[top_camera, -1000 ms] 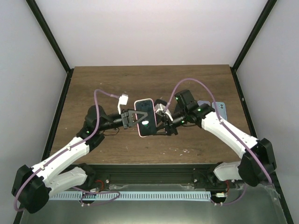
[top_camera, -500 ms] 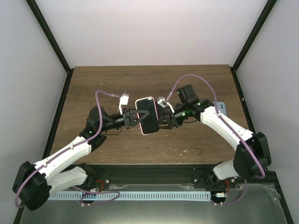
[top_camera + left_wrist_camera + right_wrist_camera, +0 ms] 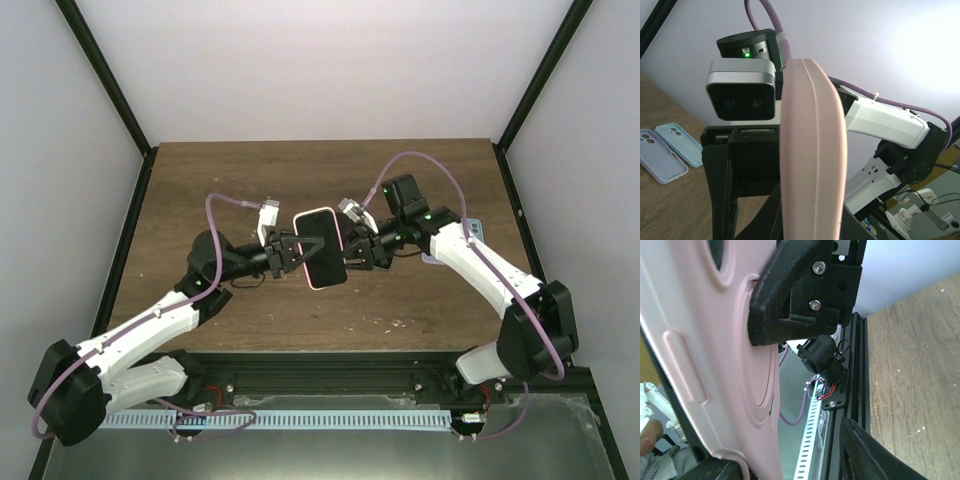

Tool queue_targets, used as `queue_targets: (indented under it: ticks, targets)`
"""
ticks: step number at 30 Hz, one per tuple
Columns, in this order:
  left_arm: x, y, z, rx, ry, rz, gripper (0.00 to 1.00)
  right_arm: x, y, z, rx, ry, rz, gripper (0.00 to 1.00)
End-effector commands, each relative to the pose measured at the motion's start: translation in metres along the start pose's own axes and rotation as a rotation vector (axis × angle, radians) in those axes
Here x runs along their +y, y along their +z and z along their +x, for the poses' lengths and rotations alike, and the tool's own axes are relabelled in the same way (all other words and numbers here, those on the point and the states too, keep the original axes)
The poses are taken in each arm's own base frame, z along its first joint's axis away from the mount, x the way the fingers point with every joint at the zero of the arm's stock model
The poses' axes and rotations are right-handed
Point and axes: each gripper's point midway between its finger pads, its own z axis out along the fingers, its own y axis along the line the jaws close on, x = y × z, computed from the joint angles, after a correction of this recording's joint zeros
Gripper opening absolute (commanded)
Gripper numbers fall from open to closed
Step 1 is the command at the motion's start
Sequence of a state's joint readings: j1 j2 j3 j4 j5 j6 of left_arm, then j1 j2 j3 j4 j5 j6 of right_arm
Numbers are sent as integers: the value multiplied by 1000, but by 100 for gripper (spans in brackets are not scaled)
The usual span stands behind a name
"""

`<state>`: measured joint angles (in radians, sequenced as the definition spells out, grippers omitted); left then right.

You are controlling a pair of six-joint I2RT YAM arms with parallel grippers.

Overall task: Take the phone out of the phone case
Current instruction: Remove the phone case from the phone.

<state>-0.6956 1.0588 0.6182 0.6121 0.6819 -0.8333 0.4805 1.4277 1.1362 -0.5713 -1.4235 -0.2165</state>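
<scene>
Wood table (image 3: 250,180) | white walls (image 3: 320,60) | two spare cases (image 3: 670,152) lying flat

Open wooden table (image 3: 250,180) stretches from nine through twelve o'clock; two spare phone cases (image 3: 670,150) block three o'clock, both arms crowd the centre.

Surface: dark wood-grain table (image 3: 240,170), black-framed. Two spare phone cases lie flat on it, side by side and touching, behind the right gripper (image 3: 362,252) on its outer side: a lilac case (image 3: 659,156) and a light blue case (image 3: 681,143). In the overhead view the right arm covers most of both
</scene>
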Motion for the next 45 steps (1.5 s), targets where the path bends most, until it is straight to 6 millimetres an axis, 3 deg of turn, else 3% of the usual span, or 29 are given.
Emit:
queue_targets:
  ticks: [1,5,7,8,10,15,18,21,23,25,28,32,38,45]
  targets:
    - [33,-6,114,394,-324,-68,0,66,-11,-64,-63,-413,-98,39]
    - [45,-7,116,388,-328,-118,0,74,-13,-66,-68,-427,-78,20]
    - [55,-9,110,351,-323,-167,0,65,-12,-66,-74,-370,-30,3]
    - [62,-11,103,322,-315,-200,0,58,-11,-62,-76,-332,-10,1]
    - [74,-14,85,262,-280,-265,7,43,-9,-46,-73,-248,2,1]
    - [93,-26,26,95,-52,-506,40,-13,-10,4,-70,-76,180,1]
    - [102,-54,0,-51,33,-675,51,-46,-19,29,-98,11,357,1]
    - [112,-89,-6,-163,85,-838,54,-73,-33,48,-167,82,532,1]
    - [117,-100,4,-152,114,-896,54,-93,-43,57,-219,181,634,1]
    - [119,-98,20,-90,144,-916,50,-107,-45,65,-224,258,666,1]
    - [118,-82,50,47,220,-926,44,-127,-43,87,-207,387,683,1]
    - [114,-59,80,159,346,-961,43,-157,-52,101,-193,521,800,1]
    - [125,-22,114,321,463,-1034,51,-163,-45,110,-174,591,772,1]
    - [137,13,137,409,560,-1098,57,-168,-43,117,-154,656,767,1]
